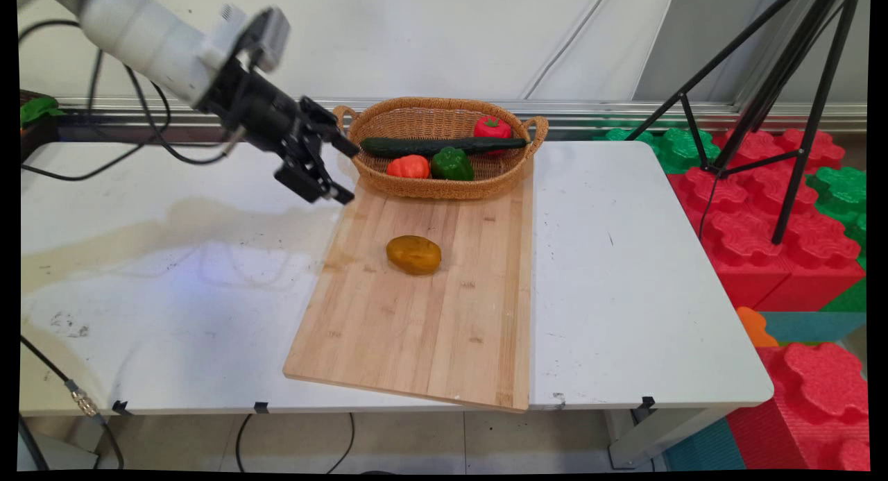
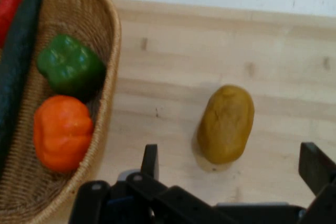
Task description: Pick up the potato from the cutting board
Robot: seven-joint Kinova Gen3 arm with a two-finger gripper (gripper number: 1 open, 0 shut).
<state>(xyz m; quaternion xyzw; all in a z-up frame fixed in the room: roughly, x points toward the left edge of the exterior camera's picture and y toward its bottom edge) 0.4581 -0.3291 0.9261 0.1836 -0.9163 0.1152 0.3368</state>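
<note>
The claw hangs in the air with its fingers spread wide and nothing between them, above the far left corner of the wooden cutting board and just left of the wicker basket. A brownish-yellow potato lies alone on the far half of the board, apart from the claw. The basket stands at the board's far edge and holds a long dark cucumber, a red pepper, a green pepper and an orange pepper. The board rests on the white table, reaching its near edge.
</note>
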